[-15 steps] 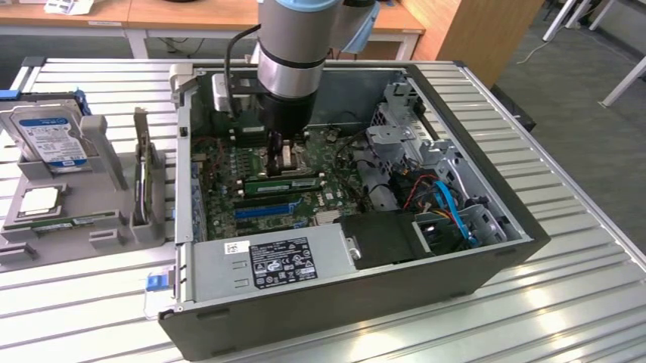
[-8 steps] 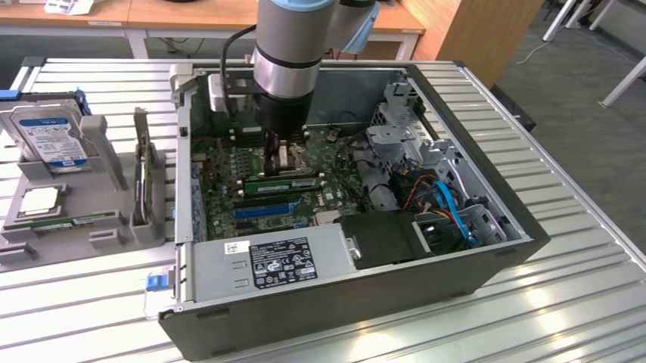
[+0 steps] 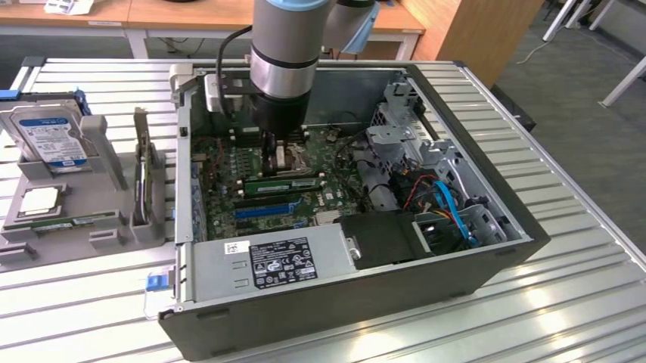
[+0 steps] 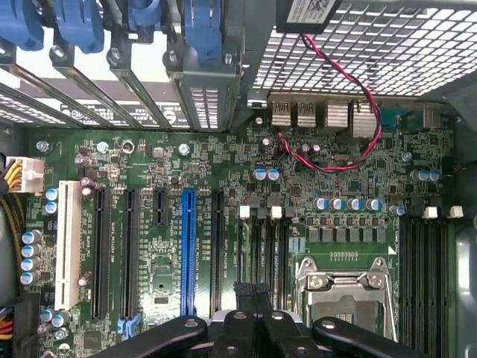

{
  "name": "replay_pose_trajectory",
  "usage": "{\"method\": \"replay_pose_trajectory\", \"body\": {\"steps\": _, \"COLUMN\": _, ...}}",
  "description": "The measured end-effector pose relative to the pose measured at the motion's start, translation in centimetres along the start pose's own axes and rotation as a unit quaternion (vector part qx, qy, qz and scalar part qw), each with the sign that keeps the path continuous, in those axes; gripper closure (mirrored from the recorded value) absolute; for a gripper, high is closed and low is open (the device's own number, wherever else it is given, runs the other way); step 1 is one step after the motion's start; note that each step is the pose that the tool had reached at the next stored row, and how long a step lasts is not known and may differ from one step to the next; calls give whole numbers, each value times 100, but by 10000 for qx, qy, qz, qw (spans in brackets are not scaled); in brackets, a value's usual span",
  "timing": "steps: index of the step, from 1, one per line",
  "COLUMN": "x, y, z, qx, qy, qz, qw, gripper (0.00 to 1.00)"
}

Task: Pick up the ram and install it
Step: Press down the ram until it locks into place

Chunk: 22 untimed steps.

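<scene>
In the exterior view the gripper (image 3: 277,155) hangs inside the open case (image 3: 504,249) over the motherboard (image 3: 302,181), with a ram (image 3: 281,184) seated just beside it. In the wrist view the fingers (image 4: 237,328) are closed together, empty, above the board's slots (image 4: 188,250).

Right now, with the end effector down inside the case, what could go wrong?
1. The end effector is shut, low over the motherboard beside the CPU socket. Drift could hit the socket or the empty memory slots.
2. A green stick sits by the arm. I cannot tell whether it is seated, so pressing might crack it.
</scene>
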<state>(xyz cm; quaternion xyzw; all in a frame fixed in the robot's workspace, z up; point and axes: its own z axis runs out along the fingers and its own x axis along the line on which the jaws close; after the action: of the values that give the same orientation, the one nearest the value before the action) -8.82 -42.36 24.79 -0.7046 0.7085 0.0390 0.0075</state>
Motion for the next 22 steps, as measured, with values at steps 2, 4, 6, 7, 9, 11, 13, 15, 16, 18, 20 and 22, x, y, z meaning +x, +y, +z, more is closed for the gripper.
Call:
{"method": "replay_pose_trajectory", "body": {"steps": 2, "x": 0, "y": 0, "z": 0, "qx": 0, "qy": 0, "qz": -1, "qw": 10000, "gripper": 90}}
{"method": "replay_pose_trajectory", "body": {"steps": 4, "x": 0, "y": 1, "z": 0, "qx": 0, "qy": 0, "qz": -1, "qw": 10000, "gripper": 90}}
{"method": "replay_pose_trajectory", "body": {"steps": 6, "x": 1, "y": 1, "z": 0, "qx": 0, "qy": 0, "qz": 0, "qw": 10000, "gripper": 90}}
{"method": "replay_pose_trajectory", "body": {"steps": 7, "x": 4, "y": 3, "z": 0, "qx": 0, "qy": 0, "qz": 1, "qw": 10000, "gripper": 90}}
{"method": "replay_pose_trajectory", "body": {"steps": 9, "x": 7, "y": 2, "z": -1, "qx": 0, "qy": 0, "qz": 1, "qw": 10000, "gripper": 90}}
{"method": "replay_pose_trajectory", "body": {"steps": 11, "x": 7, "y": 1, "z": -1, "qx": 0, "qy": 0, "qz": 0, "qw": 10000, "gripper": 90}}
{"method": "replay_pose_trajectory", "body": {"steps": 13, "x": 7, "y": 1, "z": 3, "qx": 0, "qy": -1, "qz": 0, "qw": 10000, "gripper": 90}}
{"method": "replay_pose_trajectory", "body": {"steps": 15, "x": 8, "y": 0, "z": 17, "qx": 0, "qy": 0, "qz": 0, "qw": 10000, "gripper": 90}}
{"method": "replay_pose_trajectory", "body": {"steps": 16, "x": 8, "y": 0, "z": 25, "qx": 0, "qy": 0, "qz": 0, "qw": 10000, "gripper": 90}}
{"method": "replay_pose_trajectory", "body": {"steps": 18, "x": 10, "y": -1, "z": 44, "qx": 0, "qy": 0, "qz": 0, "qw": 10000, "gripper": 90}}
{"method": "replay_pose_trajectory", "body": {"steps": 20, "x": 11, "y": -2, "z": 62, "qx": 0, "qy": 0, "qz": 0, "qw": 10000, "gripper": 90}}
{"method": "replay_pose_trajectory", "body": {"steps": 22, "x": 13, "y": -3, "z": 93, "qx": 0, "qy": 0, "qz": 0, "qw": 10000, "gripper": 90}}
